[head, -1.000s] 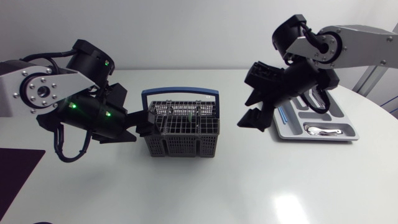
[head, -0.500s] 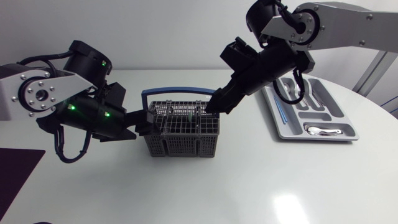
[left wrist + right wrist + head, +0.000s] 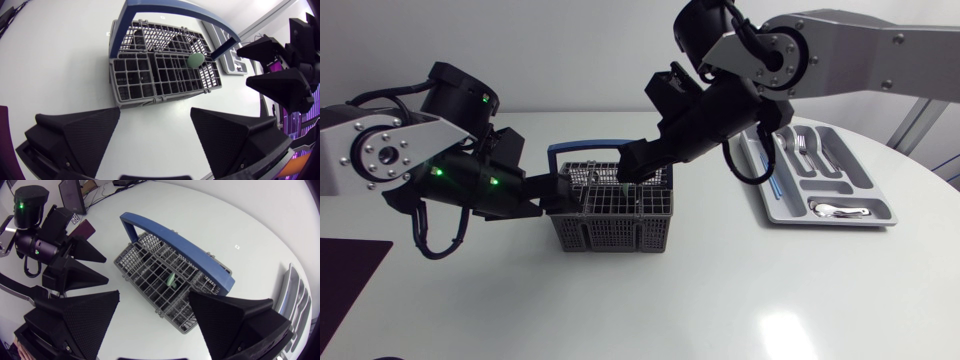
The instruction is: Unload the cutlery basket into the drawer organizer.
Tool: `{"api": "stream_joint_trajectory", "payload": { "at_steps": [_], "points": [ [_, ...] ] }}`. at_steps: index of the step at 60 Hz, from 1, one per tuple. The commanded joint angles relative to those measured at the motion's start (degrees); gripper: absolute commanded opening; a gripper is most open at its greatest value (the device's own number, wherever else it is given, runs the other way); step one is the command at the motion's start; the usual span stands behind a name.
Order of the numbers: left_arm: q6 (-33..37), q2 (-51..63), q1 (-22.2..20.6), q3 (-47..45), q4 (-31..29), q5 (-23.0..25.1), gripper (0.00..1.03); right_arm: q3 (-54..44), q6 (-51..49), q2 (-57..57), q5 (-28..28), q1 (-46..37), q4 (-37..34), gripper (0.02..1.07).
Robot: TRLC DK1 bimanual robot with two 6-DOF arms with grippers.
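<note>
Cutlery basket (image 3: 615,232) left of drawer organizer (image 3: 790,205)

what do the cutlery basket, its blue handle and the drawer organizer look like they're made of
Cutlery basket: probably moulded plastic, matte dark grey; its walls are an even open grid.
Blue handle: likely plastic too, smooth, with a soft sheen.
Drawer organizer: looks like light grey plastic, with smooth rounded compartments; painted metal cannot be ruled out.

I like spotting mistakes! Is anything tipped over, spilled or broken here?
No, nothing stands out. The cutlery basket stands upright on the table, nothing has spilled, and the drawer organizer lies flat with a spoon resting inside a compartment.
</note>
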Motion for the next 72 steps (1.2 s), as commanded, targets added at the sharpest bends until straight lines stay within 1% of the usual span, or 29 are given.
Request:
{"api": "stream_joint_trajectory", "payload": {
  "at_steps": [1, 4, 14, 22, 29, 36, 40, 50, 55, 63, 72],
  "points": [
    [2.07, 0.39, 0.8, -1.66, 0.4, -0.43, 0.99, -2.09, 5.0, -2.11, 0.93, 0.9, 0.65, 1.02],
    [2.59, 0.39, 1.24, -1.83, 0.4, -0.43, 0.99, -2.35, 7.2, -2.2, 3.13, 1.6, 0.56, 1.02],
    [4.26, 0.3, 2.2, -2.89, 0.83, -0.43, 0.99, -3.05, 10.54, -1.14, 7.0, 3.27, 1.09, 1.02],
    [5.41, 0.21, 2.82, -3.94, 1.45, -0.34, 0.99, -4.99, 17.74, -1.06, 6.65, 5.2, 2.93, 1.02],
    [6.28, 0.12, 3.08, -4.56, 2.15, -0.34, 0.99, -6.48, 20.29, -0.97, 6.91, 6.7, 4.34, 1.02],
    [6.99, 0.12, 3.35, -5.17, 2.86, -0.34, 0.99, -7.8, 20.38, -0.26, 10.34, 8.28, 6.89, 1.02],
    [7.78, 0.21, 3.35, -5.52, 3.82, -0.34, 0.99, -8.5, 20.47, 0.26, 11.39, 8.28, 8.47, 1.02],
    [10.42, 0.21, 3.26, -6.4, 6.37, -0.34, 0.99, -9.56, 22.58, 2.2, 12.36, 8.28, 10.14, 1.02],
    [11.56, 0.21, 3.08, -7.19, 8.04, -0.34, 0.99, -10.26, 25.13, 2.64, 12.45, 8.46, 11.37, 0.97],
    [13.58, 0.21, 2.91, -8.34, 10.77, -0.34, 0.99, -11.14, 27.68, 2.72, 12.98, 8.54, 13.3, 0.96],
    [16.57, -0.49, 2.03, -9.83, 13.49, -0.25, 0.99, -11.93, 28.82, 2.81, 13.24, 8.54, 15.68, 0.91]
  ]
}}
